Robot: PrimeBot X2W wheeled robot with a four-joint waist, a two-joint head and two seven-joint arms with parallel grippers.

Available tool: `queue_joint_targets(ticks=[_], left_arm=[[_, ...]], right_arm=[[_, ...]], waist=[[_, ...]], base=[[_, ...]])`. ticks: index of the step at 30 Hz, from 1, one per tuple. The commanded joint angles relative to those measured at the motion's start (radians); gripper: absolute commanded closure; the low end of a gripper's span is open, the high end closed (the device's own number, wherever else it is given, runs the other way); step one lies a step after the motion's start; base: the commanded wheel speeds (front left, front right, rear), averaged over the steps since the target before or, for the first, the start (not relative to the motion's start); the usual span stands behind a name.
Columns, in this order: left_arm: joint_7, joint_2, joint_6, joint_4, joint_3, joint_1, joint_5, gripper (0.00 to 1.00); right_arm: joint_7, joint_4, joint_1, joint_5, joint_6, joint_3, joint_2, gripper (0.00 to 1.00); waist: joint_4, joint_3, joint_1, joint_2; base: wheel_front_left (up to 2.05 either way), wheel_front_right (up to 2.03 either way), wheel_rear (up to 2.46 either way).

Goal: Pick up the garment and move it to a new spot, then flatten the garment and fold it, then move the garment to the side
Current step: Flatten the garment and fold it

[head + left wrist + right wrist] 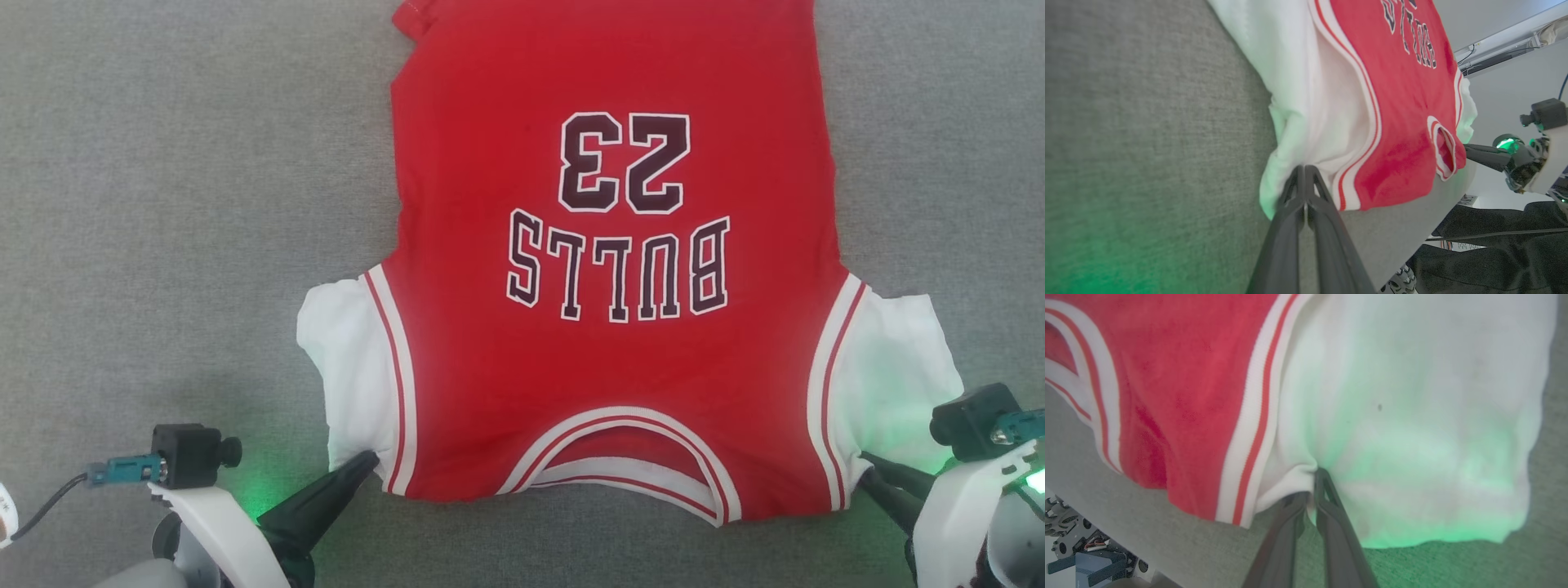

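Surface: a grey woven counter [163, 204] with a green glow on it near both lower corners of the head view.
Head view, jersey: the red jersey [612, 384] lies spread flat across the middle of the counter, print side up. Its collar is nearest the robot, so the dark, white-edged lettering and number read upside down. A white sleeve sticks out at each side.
Head view, left pincer: the left pincer [371, 460] reaches in from the lower left, with its tips touching the near corner of the white sleeve on that side.
Head view, right pincer: the right pincer [865, 467] reaches in from the lower right, with its tips at the near corner of the other sleeve, just beside the striped trim.
Left wrist view, surface: the counter [1147, 122] takes up the left half, and a pale room shows past its edge.
Left wrist view, grip: the left pincer [1304, 167] has its fingers pressed together with no gap. The white hem is gathered at the tips, so it holds the jersey [1396, 102] by that sleeve.
Left wrist view, far side: the right pincer [1468, 149] meets the jersey's opposite sleeve.
Right wrist view, surface: the counter [1106, 490] runs below the cloth and is tinted green at the right.
Right wrist view, grip: the right pincer [1312, 484] is narrow, with only a slim gap. One finger lies under the white hem and the other over it, and the cloth of the jersey [1188, 396] puckers between them.
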Motion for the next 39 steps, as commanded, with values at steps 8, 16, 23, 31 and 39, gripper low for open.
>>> queue_joint_targets(ticks=[8, 16, 23, 31, 39], left_arm=[[-0.021, -0.008, 0.003, -0.032, 0.035, 0.048, 0.015, 1.00], [-0.024, -0.027, 0.002, -0.089, 0.091, 0.002, 0.078, 1.00], [-0.022, -0.090, 0.001, -0.113, 0.094, -0.060, 0.098, 1.00], [-0.021, -0.152, 0.003, -0.096, 0.056, -0.127, 0.099, 1.00], [-0.015, -0.198, 0.007, -0.075, 0.044, -0.143, 0.104, 1.00]], right_arm=[[0.096, -0.240, 0.051, 0.086, -0.001, -0.166, -0.058, 0.00], [0.228, -0.279, -0.233, 0.176, -0.001, -0.364, -0.106, 0.00], [0.259, 0.161, -0.828, 0.037, -0.001, -0.232, -0.032, 0.00], [0.344, 0.597, -1.244, -0.144, -0.001, -0.113, -0.020, 0.00], [0.447, 0.824, -1.368, -0.220, -0.001, -0.061, 0.029, 0.00]], waist=[[-0.018, 0.000, 0.0000, -0.0001], [0.038, 0.073, 0.0000, -0.0001], [0.109, 0.188, 0.0000, -0.0001], [0.214, 0.293, 0.0000, -0.0001], [0.250, 0.339, 0.0000, -0.0001]], base=[[0.00, 0.00, 0.00], [0.00, 0.00, 0.00], [0.00, 0.00, 0.00], [0.00, 0.00, 0.00], [0.00, 0.00, 0.00]])
